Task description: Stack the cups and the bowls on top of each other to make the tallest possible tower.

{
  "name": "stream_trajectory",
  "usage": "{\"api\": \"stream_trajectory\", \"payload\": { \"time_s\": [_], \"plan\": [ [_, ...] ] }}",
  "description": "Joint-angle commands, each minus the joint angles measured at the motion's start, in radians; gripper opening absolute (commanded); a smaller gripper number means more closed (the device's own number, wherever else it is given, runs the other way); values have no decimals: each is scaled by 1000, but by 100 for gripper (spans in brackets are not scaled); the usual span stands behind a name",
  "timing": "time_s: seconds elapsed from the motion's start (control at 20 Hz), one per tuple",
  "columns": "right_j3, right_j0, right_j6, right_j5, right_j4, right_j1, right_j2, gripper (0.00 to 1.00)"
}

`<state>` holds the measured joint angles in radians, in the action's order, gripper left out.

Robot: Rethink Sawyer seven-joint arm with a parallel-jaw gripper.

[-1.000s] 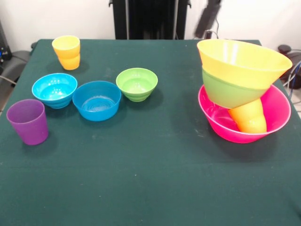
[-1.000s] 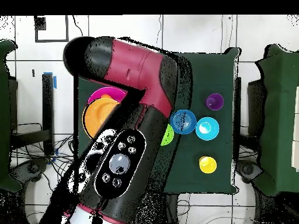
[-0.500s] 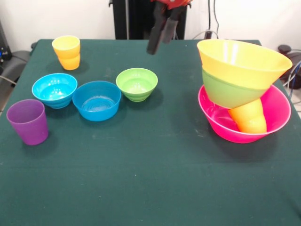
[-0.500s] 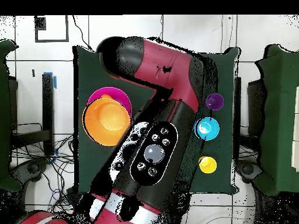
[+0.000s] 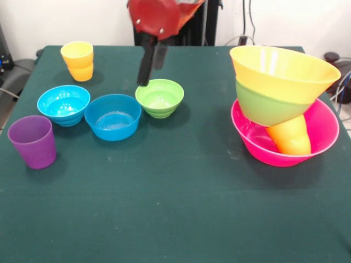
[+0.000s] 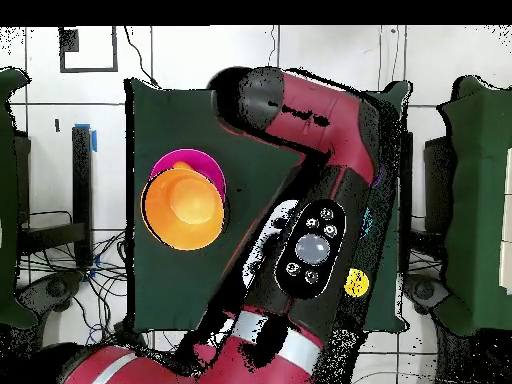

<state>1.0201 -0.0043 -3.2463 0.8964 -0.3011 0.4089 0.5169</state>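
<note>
- The gripper (image 5: 148, 68) is seen above the small green bowl's (image 5: 159, 97) far rim on the worktop (image 5: 181, 208); its fingers are parted.
- The glossy bowl is judged light, rigid and slippery, best pinched at its rim.
- The tower (image 5: 282, 104) is shown leaning at the right.

- worktop (image 5: 181, 213): dark green cloth
- tower (image 5: 282, 104): pink bowl (image 5: 323, 134) as base, orange cup (image 5: 290, 137), green bowl (image 5: 263, 107), yellow-orange bowl (image 5: 282, 68) on top
- left of tower: light green bowl (image 5: 159, 97), blue bowl (image 5: 113, 116), cyan bowl (image 5: 63, 104)
- purple cup (image 5: 33, 141), yellow cup (image 5: 77, 61)
- arm (image 6: 310, 230): red and black; black fingers (image 5: 147, 63)
</note>
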Motion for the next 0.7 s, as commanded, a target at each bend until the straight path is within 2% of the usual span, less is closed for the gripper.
{"api": "stream_trajectory", "payload": {
  "time_s": [0.05,0.3,0.5,0.7],
  "plan": [
    [-16,-63,470,-31,130,14,-234,100],
    [-47,-107,639,-85,181,19,-299,100],
    [-104,-127,688,-118,222,-2,-299,100],
    [-190,-169,741,-77,228,-41,-317,100]
  ]
}}
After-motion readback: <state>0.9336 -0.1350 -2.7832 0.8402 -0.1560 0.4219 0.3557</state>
